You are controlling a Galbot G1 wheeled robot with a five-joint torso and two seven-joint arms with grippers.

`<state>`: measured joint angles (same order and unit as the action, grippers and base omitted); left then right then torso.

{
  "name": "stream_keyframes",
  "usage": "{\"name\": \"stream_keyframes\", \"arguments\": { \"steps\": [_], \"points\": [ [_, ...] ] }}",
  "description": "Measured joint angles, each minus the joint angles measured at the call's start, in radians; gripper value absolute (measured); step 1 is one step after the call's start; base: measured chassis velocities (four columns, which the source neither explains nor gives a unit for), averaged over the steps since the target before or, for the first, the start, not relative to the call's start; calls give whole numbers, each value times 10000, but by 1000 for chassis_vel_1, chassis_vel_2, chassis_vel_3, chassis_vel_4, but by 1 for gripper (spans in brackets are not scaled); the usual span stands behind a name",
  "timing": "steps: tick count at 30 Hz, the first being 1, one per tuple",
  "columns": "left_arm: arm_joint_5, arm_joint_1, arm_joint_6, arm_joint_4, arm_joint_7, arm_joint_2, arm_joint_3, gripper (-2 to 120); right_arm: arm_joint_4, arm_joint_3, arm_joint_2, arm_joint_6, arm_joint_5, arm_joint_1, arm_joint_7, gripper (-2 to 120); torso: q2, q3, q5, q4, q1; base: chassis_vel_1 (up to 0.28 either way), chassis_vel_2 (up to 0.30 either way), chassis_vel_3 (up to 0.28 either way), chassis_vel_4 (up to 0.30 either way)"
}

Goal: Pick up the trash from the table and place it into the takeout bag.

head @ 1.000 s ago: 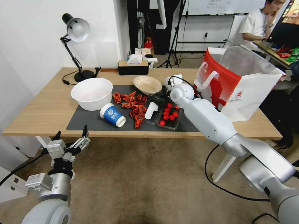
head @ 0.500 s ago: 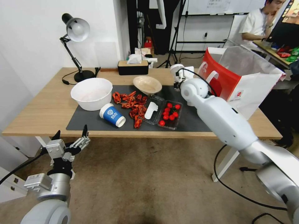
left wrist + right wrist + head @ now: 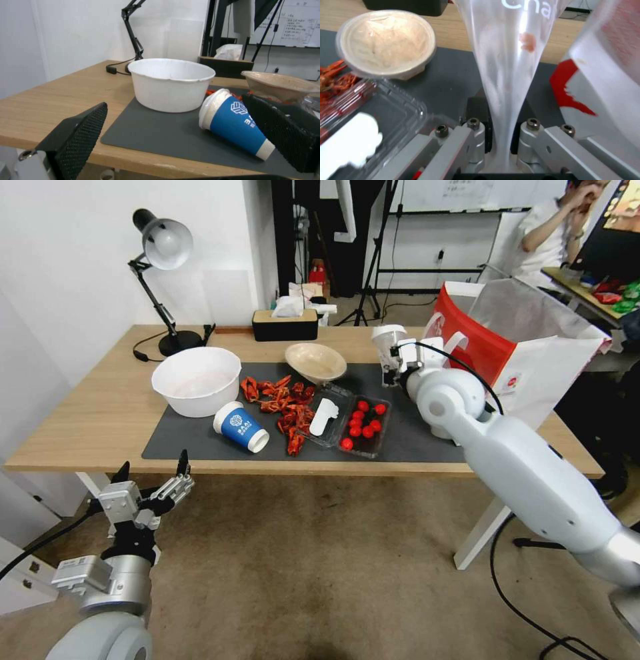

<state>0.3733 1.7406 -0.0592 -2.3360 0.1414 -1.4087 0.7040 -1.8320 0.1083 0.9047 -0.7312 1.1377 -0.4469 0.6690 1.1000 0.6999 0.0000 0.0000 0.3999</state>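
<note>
**Change since a second ago.** Right pincer (image 3: 393, 355), formerly low over the mat near the clear tray of red fruit (image 3: 363, 427), has risen and swung toward the surface's right end. It stands closed on a clear plastic cup (image 3: 506, 75), pinched flat at its base between the jaws and held just beside the takeout bag (image 3: 527, 360). Judgement: one piece of trash is lifted and in transit; release into the bag's open top remains to be done.

**Left pincer** (image 3: 155, 488). Parked in front of the surface's near edge, toward the left corner; fingers spread wide, holding nothing.

**Trash remaining on the grey mat** (image 3: 200, 443).
- Blue-and-white paper cup (image 3: 241, 427), lying on its side near the front edge.
- Beige bowl (image 3: 315, 361), toward the back edge.
- Red scraps (image 3: 283, 403), mid-mat.
- White bowl (image 3: 197, 380), at the mat's left end.

**Markings.** Clear cup: white letters "cha", cut off. Paper cup: white geometric logo; its text is illegible. Takeout bag: red-and-white print and a small red round mark, unreadable.
</note>
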Motion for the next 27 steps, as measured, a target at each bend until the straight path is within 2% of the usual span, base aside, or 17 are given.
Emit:
{"name": "stream_keyframes", "arguments": {
  "steps": [10,15,18,19,21,22,24,27],
  "points": [
    [4,-21,3,-21,8,1,-2,100,-2677,-1740,-1340,-33,-87,-1984,-1051,6,0,-1,0,-1,-1,0,0,0,0],
    [-12,-30,1,-21,8,-33,-22,100,-3221,-2507,-1605,119,-704,-2616,-1762,6,0,0,1,-1,-1,0,0,0,0],
    [-20,-70,-3,1,8,-55,-29,100,-3425,-3015,-1785,1087,-1398,-2713,-2075,6,1,0,-1,0,-1,0,0,0,0],
    [-20,-70,-3,1,8,-55,-29,100,-3425,-3015,-1785,1087,-1398,-2713,-2075,6,1,0,-1,0,-1,0,0,0,0],
    [-23,-93,-8,2,7,-71,-39,100,-3352,-3128,-1888,1933,-1822,-2530,-2015,6,1,0,-3,1,-1,0,0,0,0],
    [-23,-93,-8,2,7,-71,-39,100,-3352,-3128,-1888,1933,-1822,-2530,-2015,6,1,0,-3,1,-1,0,0,0,0],
    [-30,-90,-14,5,6,-104,-44,100,-2985,-3141,-1921,3213,-2413,-2188,-1813,6,1,1,2,1,0,0,0,0,0],
    [-33,-79,-17,4,0,-130,-49,100,-2581,-3140,-1880,3727,-2568,-1841,-1507,6,0,1,1,1,0,0,0,0,0]
  ]
}}
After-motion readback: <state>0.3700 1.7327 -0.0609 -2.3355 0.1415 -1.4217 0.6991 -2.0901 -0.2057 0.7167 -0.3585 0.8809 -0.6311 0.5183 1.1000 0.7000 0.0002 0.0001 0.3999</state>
